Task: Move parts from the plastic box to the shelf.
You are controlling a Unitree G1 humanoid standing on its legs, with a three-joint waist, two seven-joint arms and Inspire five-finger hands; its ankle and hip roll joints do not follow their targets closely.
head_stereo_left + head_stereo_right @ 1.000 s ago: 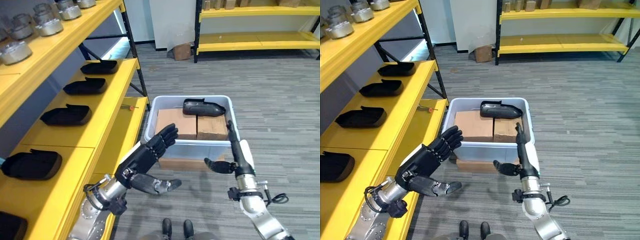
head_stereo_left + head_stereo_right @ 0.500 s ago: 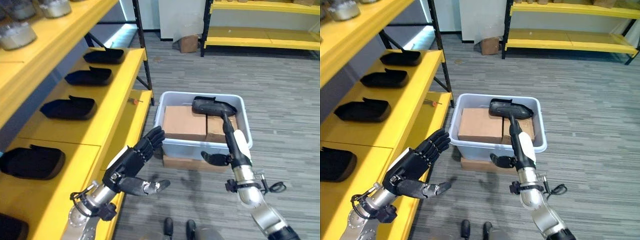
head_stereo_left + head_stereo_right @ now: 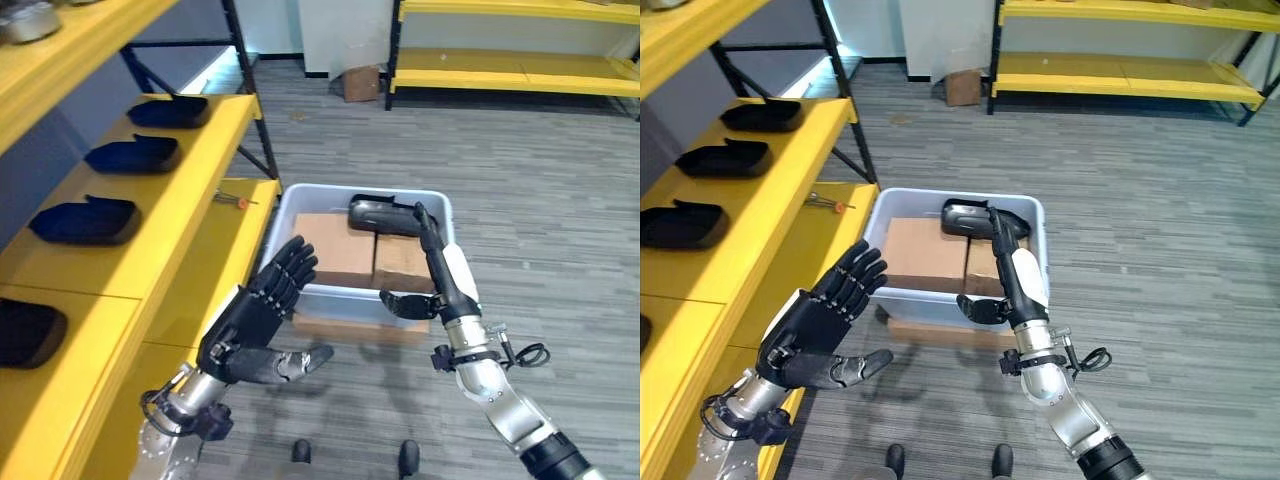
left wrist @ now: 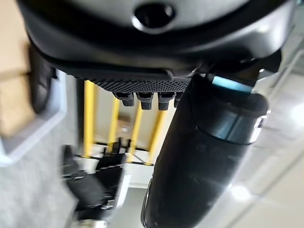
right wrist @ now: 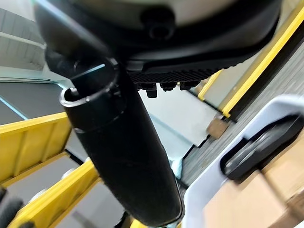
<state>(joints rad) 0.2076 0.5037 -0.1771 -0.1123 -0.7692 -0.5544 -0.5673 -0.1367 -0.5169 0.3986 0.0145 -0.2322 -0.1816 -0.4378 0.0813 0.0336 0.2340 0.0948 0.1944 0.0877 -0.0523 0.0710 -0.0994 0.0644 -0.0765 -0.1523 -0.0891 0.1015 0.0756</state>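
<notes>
A pale plastic box (image 3: 287,216) stands on the floor, holding two cardboard cartons (image 3: 336,250) with one black part (image 3: 378,213) lying across their far side. My right hand (image 3: 447,283) stands open above the box's front right rim, its straight fingers (image 3: 428,232) reaching up to the part's right end; I cannot tell whether they touch it. The part (image 5: 264,145) also appears past the thumb in the right wrist view. My left hand (image 3: 252,320) hovers open in front of the box's left corner, beside the yellow shelf (image 3: 190,215), holding nothing.
Several black parts (image 3: 133,155) lie in a row on the yellow shelf, with a small red-handled tool (image 3: 234,200) on its lower board. A flat carton (image 3: 345,328) sits under the box. Another yellow rack (image 3: 520,75) and a small carton (image 3: 361,82) stand at the back.
The camera has shifted. My right hand has moved left over the box, its fingertips going from the front right rim to the part's right end. The left hand stays open.
</notes>
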